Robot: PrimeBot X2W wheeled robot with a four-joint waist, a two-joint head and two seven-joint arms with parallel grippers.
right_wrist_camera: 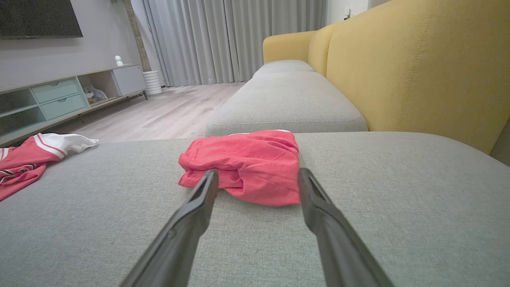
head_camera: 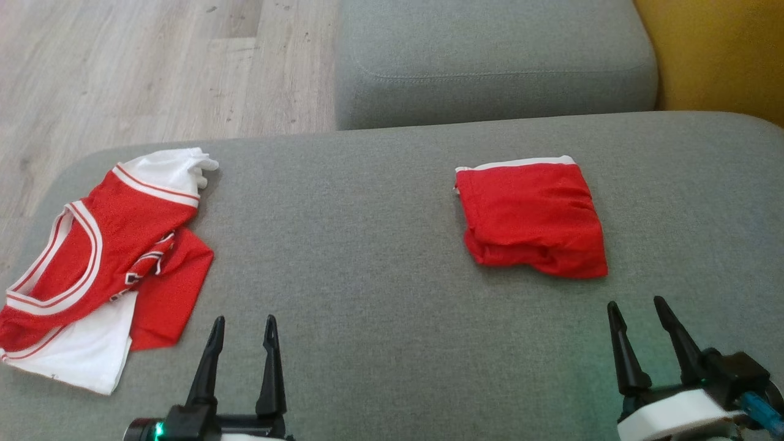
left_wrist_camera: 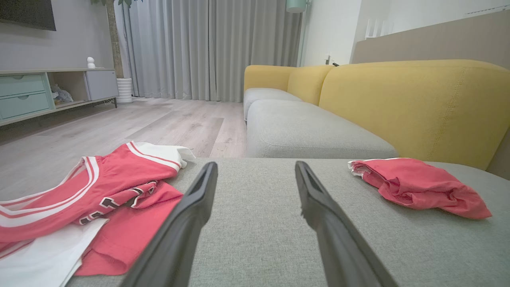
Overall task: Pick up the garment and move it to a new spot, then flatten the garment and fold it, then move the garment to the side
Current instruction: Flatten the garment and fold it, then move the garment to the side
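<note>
A crumpled red and white garment [head_camera: 104, 257] lies at the left end of the grey sofa seat [head_camera: 367, 257], partly spread, with a white piece under it. A folded red garment [head_camera: 533, 217] with a white band at its far edge rests to the right. My left gripper [head_camera: 244, 320] is open and empty, just right of the crumpled garment [left_wrist_camera: 99, 195]. My right gripper [head_camera: 636, 303] is open and empty too, a short way in front of the folded garment [right_wrist_camera: 247, 163]. In the wrist views the left gripper [left_wrist_camera: 255, 165] and the right gripper [right_wrist_camera: 257, 171] hover low over bare cushion.
Beyond the seat lies another grey cushion [head_camera: 490, 61], with a yellow backrest [right_wrist_camera: 418, 63] along the right. Wooden floor [head_camera: 153, 61] drops off past the seat's left and far edges. A low cabinet [left_wrist_camera: 48, 91] and curtains [left_wrist_camera: 207, 48] stand across the room.
</note>
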